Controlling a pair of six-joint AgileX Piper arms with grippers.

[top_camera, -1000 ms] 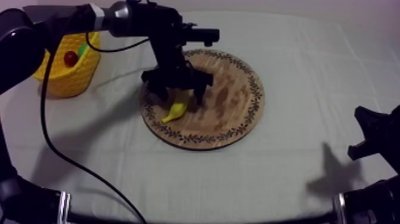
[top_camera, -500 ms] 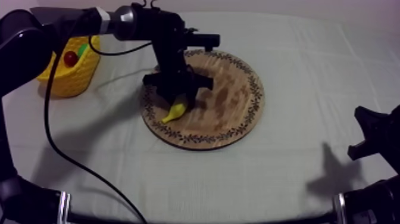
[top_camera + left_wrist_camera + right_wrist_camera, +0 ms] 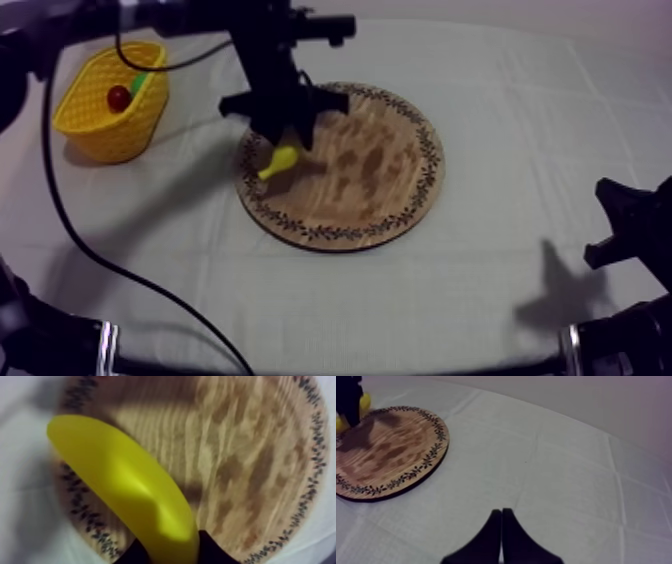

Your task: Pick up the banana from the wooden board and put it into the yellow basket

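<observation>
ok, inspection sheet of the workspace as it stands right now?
surface: grey-white cloth, flat, faint fold lines.
job's things: yellow toy banana held over the round wooden board with patterned rim, at the rim nearest the basket, seemingly lifted clear; yellow basket at the cloth's far left, banana not yet in it.
clutter: small red fruit and a green item, kind unclear, inside the basket.
grippers: left gripper shut on the banana; right gripper shut on nothing, over bare cloth.
cables: nothing seen beyond the robot's own.
surroundings: plain pale backdrop beyond the cloth's far edge; nothing else seen.
</observation>
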